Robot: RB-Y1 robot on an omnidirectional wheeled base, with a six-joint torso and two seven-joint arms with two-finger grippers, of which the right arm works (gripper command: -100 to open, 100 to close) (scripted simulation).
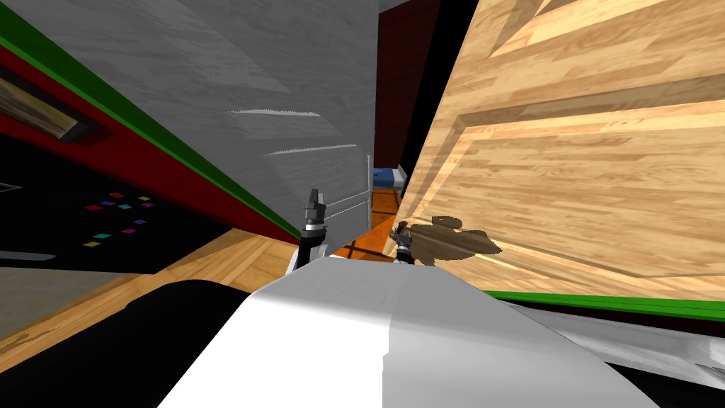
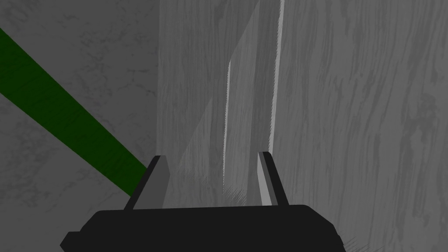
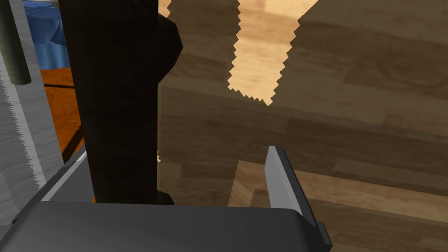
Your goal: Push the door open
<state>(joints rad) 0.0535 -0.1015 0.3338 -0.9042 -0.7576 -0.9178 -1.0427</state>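
A light wooden panelled door stands ajar on the right of the head view, its dark edge facing the gap. My right gripper is at the low part of that door beside its edge and casts a shadow on the wood. In the right wrist view this gripper is open; one finger lies against the wooden face, the other shows on the far side of the dark edge. My left gripper is open, held up close before a grey panelled leaf, with nothing between its fingers.
Through the gap between the two leaves show an orange floor and a blue bed. A wall with a green stripe and a red band runs to the left. A dark fridge-like front with coloured squares stands far left on the wooden floor.
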